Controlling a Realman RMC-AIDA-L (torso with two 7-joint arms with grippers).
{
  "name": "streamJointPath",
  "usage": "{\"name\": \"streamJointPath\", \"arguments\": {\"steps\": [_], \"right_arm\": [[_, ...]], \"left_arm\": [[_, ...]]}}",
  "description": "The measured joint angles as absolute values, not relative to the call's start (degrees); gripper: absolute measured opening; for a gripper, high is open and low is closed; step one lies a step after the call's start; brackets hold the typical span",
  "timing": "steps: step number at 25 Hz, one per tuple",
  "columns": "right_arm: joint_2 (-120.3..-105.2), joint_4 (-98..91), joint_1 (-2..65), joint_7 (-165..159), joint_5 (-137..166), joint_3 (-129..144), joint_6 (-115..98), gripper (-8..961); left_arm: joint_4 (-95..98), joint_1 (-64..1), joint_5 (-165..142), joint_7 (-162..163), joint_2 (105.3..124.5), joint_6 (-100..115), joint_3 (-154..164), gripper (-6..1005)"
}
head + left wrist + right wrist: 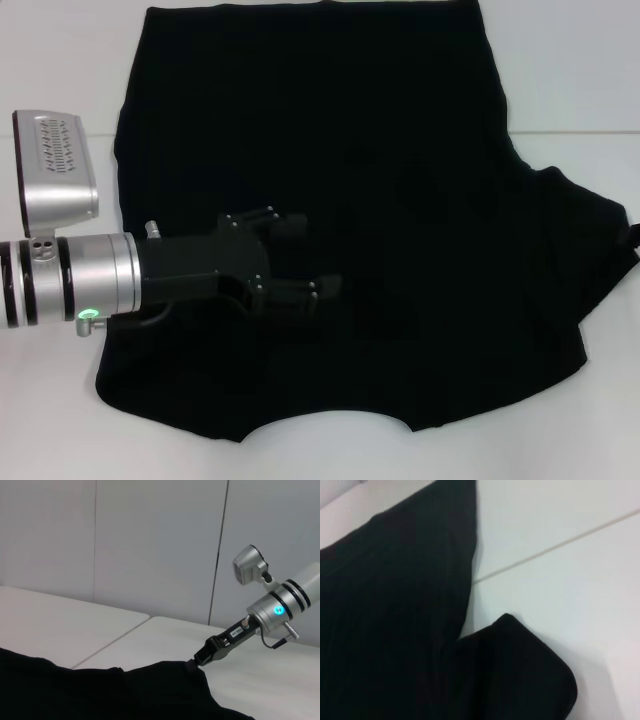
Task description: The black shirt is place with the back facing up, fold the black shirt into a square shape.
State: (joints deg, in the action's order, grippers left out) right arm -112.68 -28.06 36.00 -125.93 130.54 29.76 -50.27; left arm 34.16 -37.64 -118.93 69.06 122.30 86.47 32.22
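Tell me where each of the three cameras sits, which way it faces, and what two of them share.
Head view: above, looking down on the black shirt and white table; left gripper over the shirt.
Left wrist view: low over the shirt, facing the wall; the right gripper at the shirt's edge.
Right wrist view: close on the shirt's sleeve; no arm shows.
All three share the shirt.

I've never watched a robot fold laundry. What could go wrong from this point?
The left gripper, open over the black shirt, could drag the cloth and wrinkle it. The right gripper meets only the sleeve tip; the fabric might slip away when lifted.
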Motion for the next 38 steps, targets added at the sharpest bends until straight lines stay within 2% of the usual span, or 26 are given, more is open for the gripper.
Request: {"name": "streamJointPath", "arguments": {"steps": [9,14,23,38], "right_arm": [[-113.26,-27.57,35.91,-119.46,126.05,29.01,-47.56,4],[-114.75,-27.37,37.66,-117.19,125.98,29.51,-42.30,4],[-115.12,-26.85,38.38,-115.88,126.00,29.58,-40.93,4],[-115.73,-27.06,41.84,-112.41,124.14,34.91,-63.79,3]], "left_arm": [[34.10,-37.44,-118.91,69.66,122.46,87.76,32.08,948],[34.14,-37.27,-118.88,70.16,122.45,87.90,32.00,949],[34.16,-37.30,-118.82,70.21,122.43,87.89,31.98,948],[34.39,-37.54,-118.74,71.65,122.43,87.89,32.00,948]]}}
